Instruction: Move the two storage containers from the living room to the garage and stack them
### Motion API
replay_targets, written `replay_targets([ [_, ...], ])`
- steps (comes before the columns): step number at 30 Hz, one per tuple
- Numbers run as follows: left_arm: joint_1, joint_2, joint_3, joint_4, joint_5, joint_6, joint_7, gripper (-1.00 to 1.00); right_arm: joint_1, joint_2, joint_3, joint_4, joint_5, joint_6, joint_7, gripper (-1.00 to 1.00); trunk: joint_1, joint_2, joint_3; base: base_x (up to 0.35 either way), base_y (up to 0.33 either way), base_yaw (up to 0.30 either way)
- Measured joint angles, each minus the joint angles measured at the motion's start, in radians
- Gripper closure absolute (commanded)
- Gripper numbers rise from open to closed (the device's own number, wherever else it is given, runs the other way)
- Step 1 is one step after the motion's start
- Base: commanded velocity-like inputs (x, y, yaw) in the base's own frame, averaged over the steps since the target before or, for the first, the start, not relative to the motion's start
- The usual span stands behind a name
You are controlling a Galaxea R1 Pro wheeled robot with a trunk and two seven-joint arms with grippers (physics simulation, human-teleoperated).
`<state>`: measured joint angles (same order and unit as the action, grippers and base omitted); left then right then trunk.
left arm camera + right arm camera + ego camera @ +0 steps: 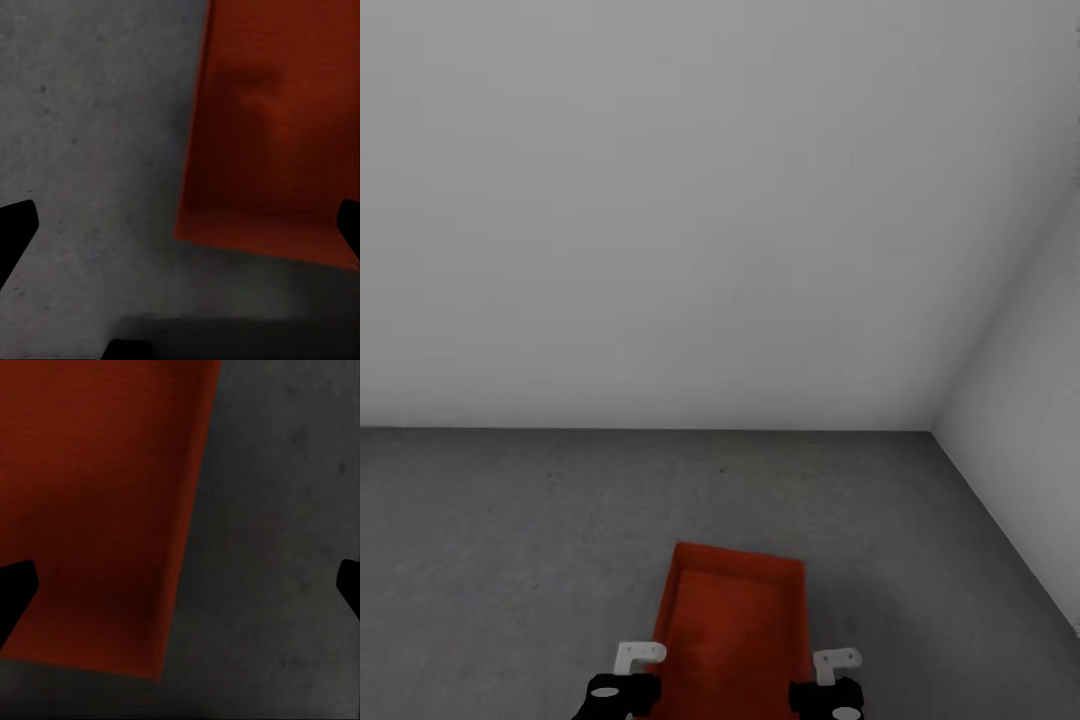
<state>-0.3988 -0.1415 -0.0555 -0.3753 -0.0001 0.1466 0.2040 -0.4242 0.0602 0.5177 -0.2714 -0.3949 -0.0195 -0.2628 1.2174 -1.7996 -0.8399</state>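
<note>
While the orange-red rectangular storage container (732, 625) rests on the dark grey concrete floor (510, 540), both grippers, left gripper (622, 690) and right gripper (828, 695), flank it with fingers apart; fetching the second container seemingly comes next.

An orange-red container (732, 625) is lying on the grey concrete floor (510, 540), open floor stretching around it; white walls (660, 200) are closing off the corner beyond and to the right.

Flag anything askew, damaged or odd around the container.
Nothing stands out. The orange-red storage container sits on the grey concrete floor, looking intact and empty, slightly angled to the white wall. Left gripper and right gripper hang open on either side of it.
</note>
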Motion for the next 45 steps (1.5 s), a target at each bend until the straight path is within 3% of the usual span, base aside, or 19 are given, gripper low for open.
replay_targets([
  [28,0.0,0.001,0.0,0.002,0.0,-0.002,-0.001,-1.0,0.0,0.0,0.0,0.0,0.0,0.0,0.0,-1.0,0.0,0.0,0.044,-0.34,0.0,0.0],
  [45,0.0,0.002,-0.001,0.002,-0.001,-0.002,-0.005,-1.0,0.0,0.001,0.0,0.0,0.0,0.0,0.0,-1.0,-0.001,0.0,0.071,-0.036,0.0,0.0],
])
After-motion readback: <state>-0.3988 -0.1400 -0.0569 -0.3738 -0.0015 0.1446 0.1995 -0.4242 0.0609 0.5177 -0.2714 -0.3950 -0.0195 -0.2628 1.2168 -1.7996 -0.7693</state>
